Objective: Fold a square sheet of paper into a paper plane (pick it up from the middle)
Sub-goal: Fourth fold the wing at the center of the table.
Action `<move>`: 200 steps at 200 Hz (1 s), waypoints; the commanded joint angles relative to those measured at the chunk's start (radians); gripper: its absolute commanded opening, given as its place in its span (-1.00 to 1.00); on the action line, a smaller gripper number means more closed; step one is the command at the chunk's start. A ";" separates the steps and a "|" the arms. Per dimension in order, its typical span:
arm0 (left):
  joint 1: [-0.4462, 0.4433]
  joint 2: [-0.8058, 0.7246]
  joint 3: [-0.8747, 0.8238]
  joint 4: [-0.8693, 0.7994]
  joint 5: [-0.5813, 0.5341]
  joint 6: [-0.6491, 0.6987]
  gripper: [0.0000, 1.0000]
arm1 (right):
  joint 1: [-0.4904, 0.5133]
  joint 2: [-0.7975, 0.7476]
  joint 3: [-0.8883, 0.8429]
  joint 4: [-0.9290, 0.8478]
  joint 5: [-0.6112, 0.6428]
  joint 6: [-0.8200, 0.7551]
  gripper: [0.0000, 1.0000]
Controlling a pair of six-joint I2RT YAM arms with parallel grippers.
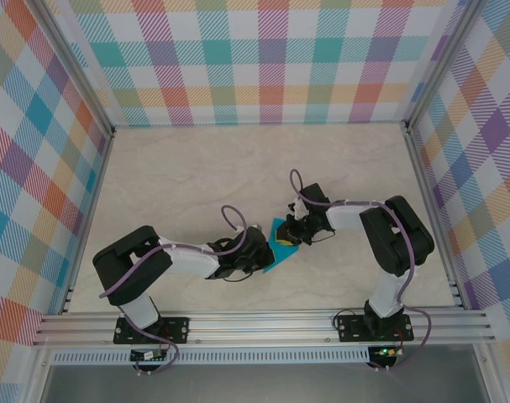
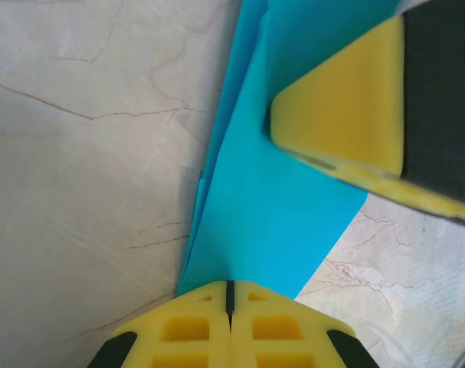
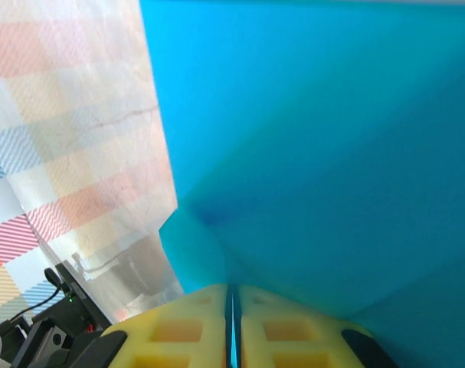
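A teal-blue sheet of paper [image 1: 278, 245], folded into creased layers, lies between my two grippers near the middle of the table. My left gripper [image 1: 260, 252] is shut on its near-left end. In the left wrist view the paper [image 2: 278, 207] runs up out of the closed left gripper [image 2: 230, 285], and a yellow finger of the right gripper [image 2: 347, 115] sits on its far end. My right gripper [image 1: 295, 231] is slightly open at the other end. Its wrist view has the paper [image 3: 332, 153] spreading wide, with a thin strip of teal showing between the right gripper's fingers. Whether the folded shape is a paper plane I cannot tell.
The marble-patterned table [image 1: 196, 168] is boxed in by plaid walls [image 1: 255, 59] at the back and on both sides. An aluminium rail [image 1: 263, 323] carrying both arm bases runs along the near edge.
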 commanded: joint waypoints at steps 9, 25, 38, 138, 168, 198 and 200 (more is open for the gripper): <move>-0.005 0.050 -0.059 -0.200 -0.013 -0.001 -0.94 | -0.048 0.030 0.039 0.000 0.083 -0.037 -0.76; -0.005 0.050 -0.060 -0.201 -0.013 0.000 -0.94 | -0.065 0.038 0.043 0.007 0.077 -0.043 -0.75; -0.005 0.050 -0.060 -0.201 -0.014 0.000 -0.94 | -0.079 0.047 0.049 0.009 0.071 -0.045 -0.75; -0.007 0.050 -0.058 -0.212 -0.015 0.001 -0.94 | -0.173 0.094 0.106 -0.005 0.052 -0.049 -0.74; -0.007 0.047 -0.061 -0.212 -0.015 -0.001 -0.95 | -0.198 0.101 0.116 -0.013 0.060 -0.060 -0.75; -0.008 0.044 -0.063 -0.207 -0.015 -0.002 -0.95 | -0.221 0.108 0.115 0.009 0.048 -0.087 -0.74; -0.008 0.044 -0.062 -0.208 -0.015 -0.001 -0.95 | -0.222 0.109 0.116 0.009 0.048 -0.088 -0.75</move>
